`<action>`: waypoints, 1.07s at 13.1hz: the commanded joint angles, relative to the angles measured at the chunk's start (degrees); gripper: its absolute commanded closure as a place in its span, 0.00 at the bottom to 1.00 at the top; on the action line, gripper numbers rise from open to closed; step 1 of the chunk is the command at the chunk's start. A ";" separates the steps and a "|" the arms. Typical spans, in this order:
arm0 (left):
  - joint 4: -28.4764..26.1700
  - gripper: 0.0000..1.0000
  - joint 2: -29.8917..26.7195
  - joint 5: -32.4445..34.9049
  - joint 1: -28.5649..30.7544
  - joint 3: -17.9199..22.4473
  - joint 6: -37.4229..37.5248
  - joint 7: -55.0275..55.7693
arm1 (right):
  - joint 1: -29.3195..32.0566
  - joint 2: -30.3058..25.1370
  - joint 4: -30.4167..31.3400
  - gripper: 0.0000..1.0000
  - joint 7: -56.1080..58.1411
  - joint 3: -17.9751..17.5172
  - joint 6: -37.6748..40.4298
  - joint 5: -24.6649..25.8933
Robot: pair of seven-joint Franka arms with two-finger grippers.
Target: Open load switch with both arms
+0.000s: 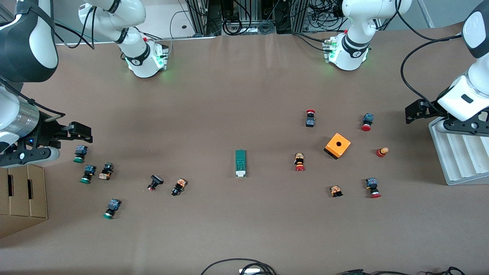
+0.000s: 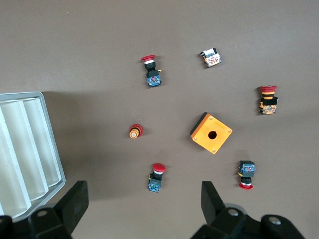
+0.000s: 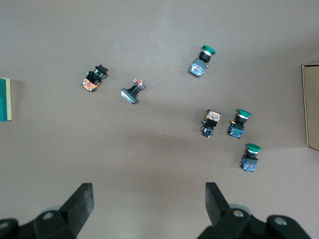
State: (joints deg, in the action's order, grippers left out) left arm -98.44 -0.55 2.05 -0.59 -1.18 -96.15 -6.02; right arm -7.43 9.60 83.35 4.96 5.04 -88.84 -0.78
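Observation:
The load switch (image 1: 240, 163) lies flat near the middle of the table, a narrow green block whose white end points toward the front camera. Only its edge (image 3: 5, 99) shows in the right wrist view. My left gripper (image 1: 414, 111) hangs open over the table at the left arm's end, beside the white tray. Between its fingers (image 2: 143, 188) is bare table, with a red push-button just past them. My right gripper (image 1: 82, 133) hangs open at the right arm's end, above the green push-buttons, with nothing between its fingers (image 3: 149, 188). Both are well away from the switch.
An orange box with a hole (image 1: 337, 145) and several red push-buttons (image 1: 300, 162) lie toward the left arm's end. Green push-buttons (image 1: 80, 153) and black parts (image 1: 154, 182) lie toward the right arm's end. A white ribbed tray (image 1: 458, 156) and a cardboard box (image 1: 23, 194) stand at the table's ends.

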 commanded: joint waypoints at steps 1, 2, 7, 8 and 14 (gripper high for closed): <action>1.49 0.00 0.73 0.68 -0.47 0.12 0.17 0.75 | -0.13 -0.37 -0.21 0.00 -0.30 0.23 0.42 -0.71; 1.49 0.00 0.73 0.68 -0.38 0.12 0.17 0.75 | -0.04 -0.37 -0.21 0.00 -0.30 0.14 0.42 -0.71; 1.49 0.00 0.73 0.68 -0.38 0.12 0.17 0.83 | -0.13 -0.64 -0.21 0.00 -0.30 0.14 0.68 -0.80; 1.49 0.00 0.73 0.68 -0.47 0.12 0.17 0.75 | -0.04 -0.55 -0.21 0.00 -0.30 0.14 0.60 -0.80; 2.20 0.00 0.73 0.41 -0.91 -1.36 0.70 5.84 | 1.36 -0.55 -0.21 0.00 -0.30 0.76 0.86 -5.18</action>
State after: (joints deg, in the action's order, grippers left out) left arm -97.89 -0.55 2.04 -1.09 -1.59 -96.19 -2.15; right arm -7.22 9.60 83.35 4.88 5.51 -88.84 -3.39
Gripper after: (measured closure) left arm 0.000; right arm 0.000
